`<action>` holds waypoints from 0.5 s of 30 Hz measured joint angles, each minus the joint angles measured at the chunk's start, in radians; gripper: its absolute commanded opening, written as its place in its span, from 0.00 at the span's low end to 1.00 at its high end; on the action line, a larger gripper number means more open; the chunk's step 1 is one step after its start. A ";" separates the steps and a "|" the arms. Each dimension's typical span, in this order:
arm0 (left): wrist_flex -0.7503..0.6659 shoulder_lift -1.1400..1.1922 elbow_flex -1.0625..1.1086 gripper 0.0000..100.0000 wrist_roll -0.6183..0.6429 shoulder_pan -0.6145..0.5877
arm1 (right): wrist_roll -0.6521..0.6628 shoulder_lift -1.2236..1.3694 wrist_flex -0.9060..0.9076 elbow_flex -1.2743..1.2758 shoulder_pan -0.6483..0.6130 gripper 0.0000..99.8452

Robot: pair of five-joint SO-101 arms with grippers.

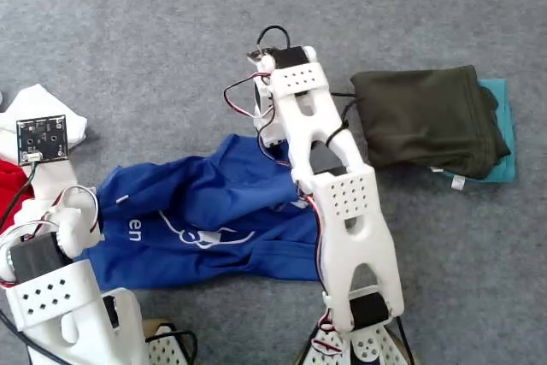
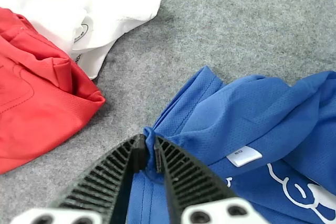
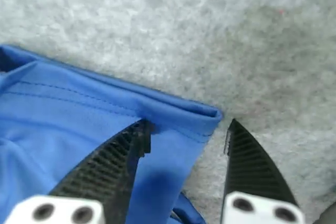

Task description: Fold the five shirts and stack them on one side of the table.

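Note:
A blue shirt (image 1: 214, 211) lies crumpled in the middle of the grey table. My left gripper (image 2: 148, 153) is shut on the blue shirt (image 2: 252, 119) at the hem of its left edge, close to a red shirt (image 2: 37, 103) and a white shirt (image 2: 79, 9). My right gripper (image 3: 186, 125) is open and low over the far corner of the blue shirt (image 3: 63, 124), with one finger over the cloth and the other over bare table. A folded dark olive shirt (image 1: 423, 117) rests on a folded teal shirt (image 1: 504, 134) at the right.
The white shirt (image 1: 43, 104) and red shirt (image 1: 7, 181) lie unfolded at the table's left edge. The right arm (image 1: 342, 203) stretches across the middle, above the blue shirt. Grey felt (image 1: 154, 49) covers the table's far half.

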 measured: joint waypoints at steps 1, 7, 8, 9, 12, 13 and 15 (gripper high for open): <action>0.000 0.000 0.000 0.03 0.000 0.000 | 0.000 0.006 0.000 -0.008 -0.002 0.24; 0.000 0.000 0.000 0.03 0.000 0.000 | -0.003 0.023 -0.003 -0.021 -0.002 0.11; 0.000 0.000 0.000 0.03 0.000 0.000 | -0.003 0.023 -0.003 -0.023 0.003 0.06; 0.000 0.000 0.000 0.03 0.000 0.000 | -0.003 0.023 -0.005 -0.025 0.009 0.03; 0.000 0.000 0.000 0.03 0.000 0.000 | 0.009 0.023 -0.009 -0.028 0.028 0.02; 0.000 0.000 0.000 0.03 0.000 0.000 | 0.017 0.023 -0.009 -0.028 0.032 0.03; 0.000 0.000 0.000 0.03 0.000 0.000 | 0.023 0.025 -0.011 -0.028 0.032 0.03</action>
